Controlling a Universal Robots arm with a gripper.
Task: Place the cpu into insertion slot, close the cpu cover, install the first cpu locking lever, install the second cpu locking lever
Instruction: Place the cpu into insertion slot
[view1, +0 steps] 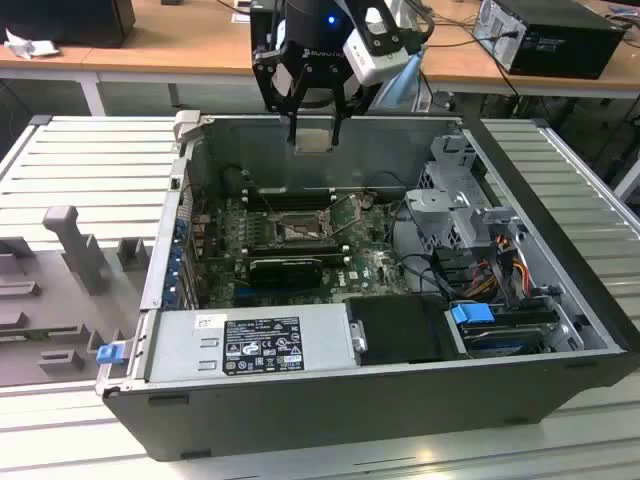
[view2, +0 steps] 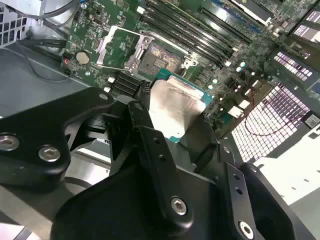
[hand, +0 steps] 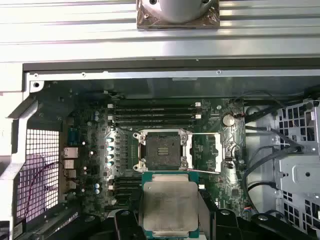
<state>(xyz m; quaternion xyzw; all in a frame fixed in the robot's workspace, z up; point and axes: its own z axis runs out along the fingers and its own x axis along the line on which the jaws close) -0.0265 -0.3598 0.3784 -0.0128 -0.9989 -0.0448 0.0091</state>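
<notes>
Silver-grey cpu (hand: 170, 207) clamped in end effector (view1: 313, 128), well abv insertion slot (hand: 161, 150).

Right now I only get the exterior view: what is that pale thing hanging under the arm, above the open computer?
Observer: The second wrist view shows it is the cpu, a flat silver square with a green edge, pinched between the black fingers.
Visitor: Is its seat free?
Observer: Yes. In the first wrist view the insertion slot lies bare, its dark contacts showing.
Visitor: And the lid?
Observer: The cpu cover is swung open beside the slot.
</notes>
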